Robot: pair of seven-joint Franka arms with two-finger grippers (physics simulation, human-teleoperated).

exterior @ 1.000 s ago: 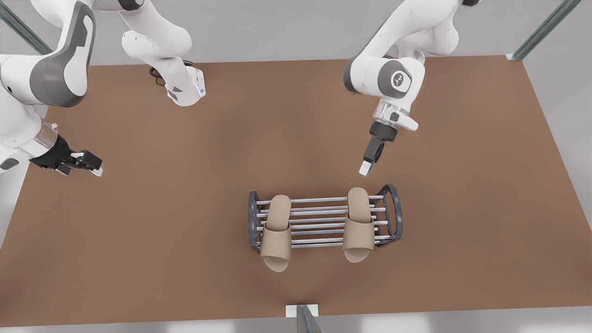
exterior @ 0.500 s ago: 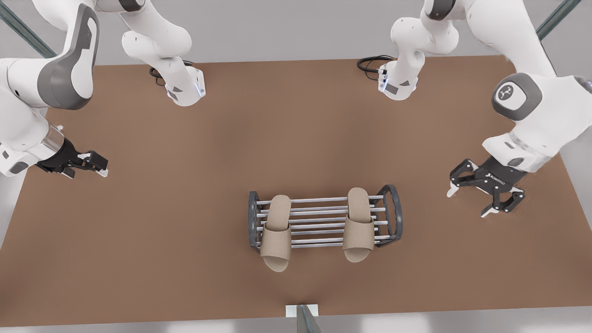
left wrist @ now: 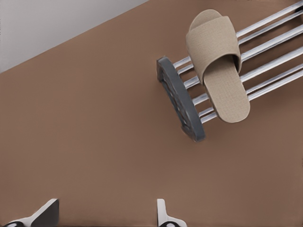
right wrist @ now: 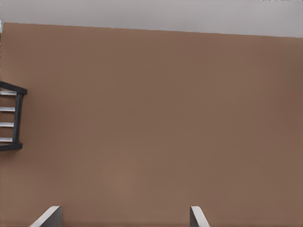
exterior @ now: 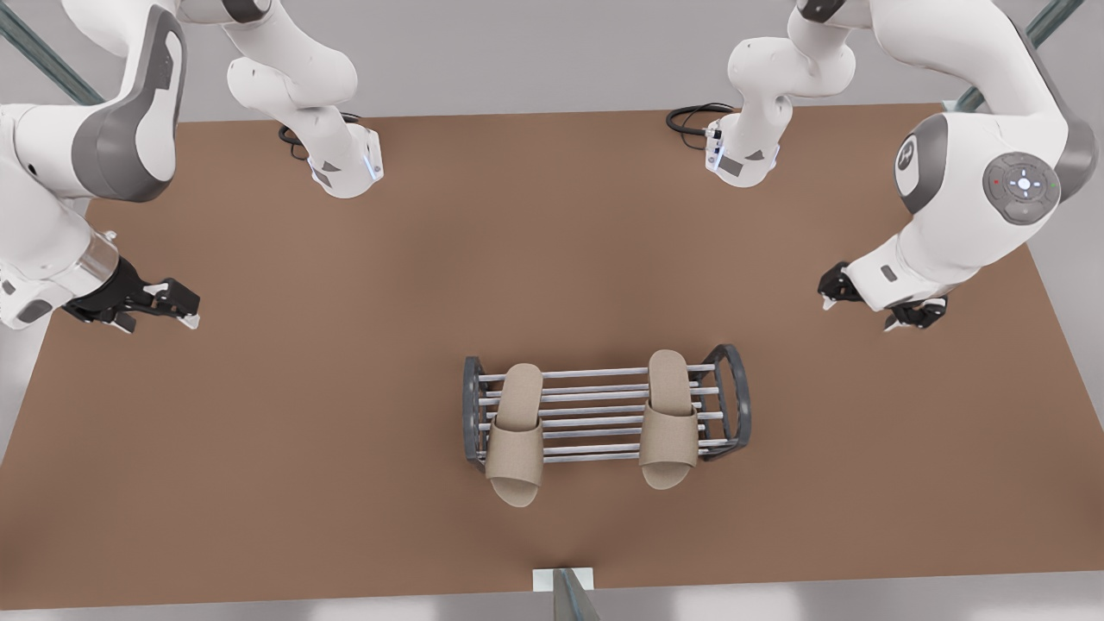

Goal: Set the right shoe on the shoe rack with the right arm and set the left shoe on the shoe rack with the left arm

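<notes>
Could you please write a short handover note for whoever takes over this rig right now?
Left gripper: open, empty, hovering over the table at the front view's left, away from the shoe rack.
Right gripper: open, empty, hovering at the front view's right, beside the rack.
Left slipper and right slipper both lie across the rack's rods, one near each end frame, toes overhanging the front edge.
Done: both shoes are placed on the rack.
Left: apparently nothing but parking the arms.

No words, numbers or brand names can be read anywhere. The arm at the front view's right carries a round grey pad of small symbols, none legible.
</notes>
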